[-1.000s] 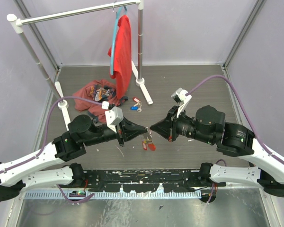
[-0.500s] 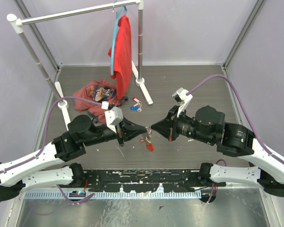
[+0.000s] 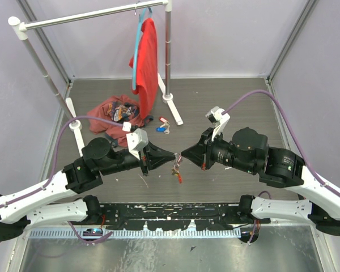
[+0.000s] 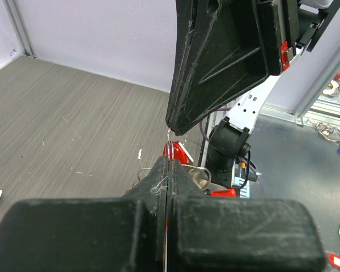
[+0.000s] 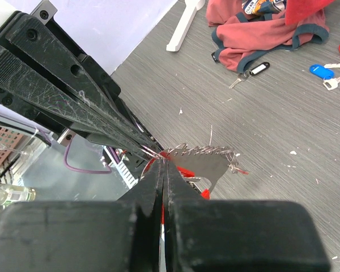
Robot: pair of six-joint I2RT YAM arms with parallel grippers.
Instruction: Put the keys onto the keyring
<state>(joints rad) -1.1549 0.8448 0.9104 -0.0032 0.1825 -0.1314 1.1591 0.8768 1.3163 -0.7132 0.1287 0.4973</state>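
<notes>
The keyring (image 3: pixel 176 170), a thin silver chain loop with a red tag, hangs in mid-air between my two gripper tips. My left gripper (image 3: pixel 174 154) is shut on it from the left, and red shows in the slit of its jaws (image 4: pixel 168 165). From the right, my right gripper (image 3: pixel 183 153) is shut on the same bundle, tip to tip with the left. In the right wrist view the chain (image 5: pixel 207 152) and a silver key blade (image 5: pixel 215 169) stick out just past the shut fingers (image 5: pixel 163 165). Loose keys with a blue tag (image 3: pixel 160 128) and a red tag (image 3: pixel 163 119) lie on the floor behind.
A crumpled red shirt (image 3: pixel 114 110) lies at the back left, with a black-tagged key (image 5: pixel 255 69) beside it. A white clothes rack (image 3: pixel 90 16) carries a red shirt (image 3: pixel 147 56) on a blue hanger. Its foot (image 3: pixel 173 107) stands near the loose keys.
My right gripper's jaws have stayed shut. The hanging red tag has turned edge-on and shifted slightly left. Both arms have barely moved.
</notes>
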